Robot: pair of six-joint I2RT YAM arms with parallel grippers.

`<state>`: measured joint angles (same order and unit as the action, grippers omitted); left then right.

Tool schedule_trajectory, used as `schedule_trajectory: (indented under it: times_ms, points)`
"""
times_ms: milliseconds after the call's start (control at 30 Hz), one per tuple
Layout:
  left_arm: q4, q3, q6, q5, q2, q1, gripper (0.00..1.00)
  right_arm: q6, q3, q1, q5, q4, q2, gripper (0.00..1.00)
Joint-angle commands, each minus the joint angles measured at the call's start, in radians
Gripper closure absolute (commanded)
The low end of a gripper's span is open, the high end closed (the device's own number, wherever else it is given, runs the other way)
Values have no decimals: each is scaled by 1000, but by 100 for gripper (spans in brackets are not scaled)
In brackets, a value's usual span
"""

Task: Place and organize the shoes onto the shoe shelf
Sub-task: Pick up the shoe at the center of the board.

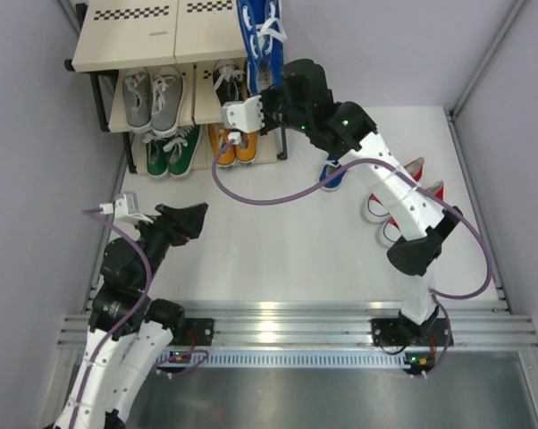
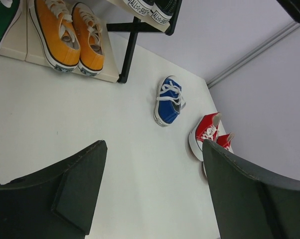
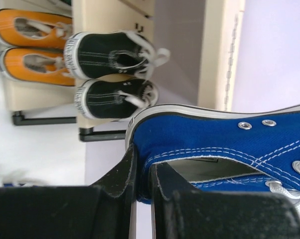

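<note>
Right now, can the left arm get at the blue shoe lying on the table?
Probably yes. The left arm has open, empty jaws, with bare table up to the blue shoe; only the right arm stretched above it might crowd the approach.

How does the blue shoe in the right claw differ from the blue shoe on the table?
The held blue shoe is pinched at its collar by the right claw; the loose blue shoe is touched by nothing. The held one hangs by the rack's top board; the loose one stands on its sole on the table. Both are blue with white laces.
</note>
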<state>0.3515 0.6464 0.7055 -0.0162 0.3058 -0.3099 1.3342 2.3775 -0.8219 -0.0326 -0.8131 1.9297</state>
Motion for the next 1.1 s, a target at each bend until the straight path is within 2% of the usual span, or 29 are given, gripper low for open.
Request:
schedule_trajectory:
  times_ms: [0,233,433,533,800,1067]
  points:
    - [-20,-5,9,5,-19,3,17,45,84,-3,-41,271,-2,100]
    - [-22,-19,26,5,-27,3,17,57,106,12,-18,336,45,100]
    - [-28,-14,28,1,-22,3,17,46,85,21,26,279,25,100]
    - [-58,-1,25,10,-5,3,17,51,6,21,97,253,-58,100]
    - [-311,45,57,136,134,3,17,68,-168,17,206,151,-242,100]
    - [-485,201,146,199,317,3,17,-21,-334,-11,322,23,-417,100]
